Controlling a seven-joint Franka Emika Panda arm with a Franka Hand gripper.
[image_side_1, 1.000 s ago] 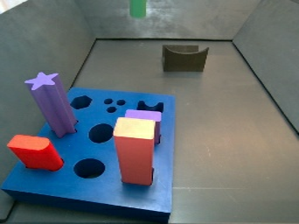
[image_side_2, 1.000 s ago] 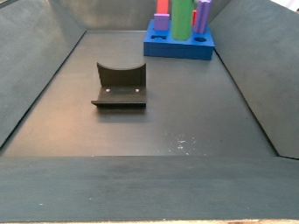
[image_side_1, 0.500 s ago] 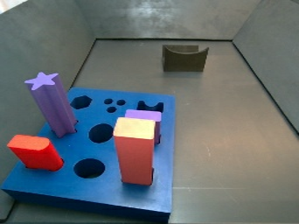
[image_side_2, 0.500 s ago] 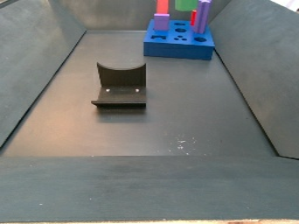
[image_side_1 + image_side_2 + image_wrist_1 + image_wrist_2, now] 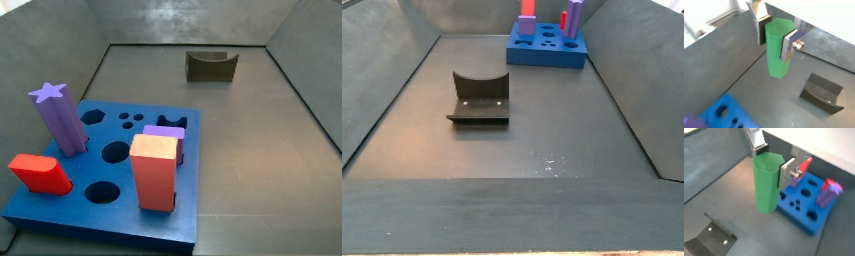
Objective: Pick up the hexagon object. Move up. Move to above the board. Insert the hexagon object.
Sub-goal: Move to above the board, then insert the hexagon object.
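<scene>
My gripper (image 5: 775, 40) is shut on the hexagon object (image 5: 777, 60), a tall green faceted post, clamped near its top and hanging upright well above the floor. Both wrist views show it; in a wrist view the gripper (image 5: 773, 167) holds the post (image 5: 765, 193) beside and above the board (image 5: 808, 212). The board is a blue slab with cut-out holes, seen in both side views (image 5: 107, 215) (image 5: 543, 56). The gripper and the green post are out of view in both side views.
On the board stand a purple star post (image 5: 56, 120), a red block (image 5: 40, 172), a tall salmon block (image 5: 155, 172) and a small purple block (image 5: 163, 133). The dark fixture (image 5: 478, 98) stands on the floor, also seen below the gripper (image 5: 823, 92). Grey walls enclose the floor.
The green post, visible at the top of both side views a second ago, has risen out of both views. Nothing on the board or floor has moved.
</scene>
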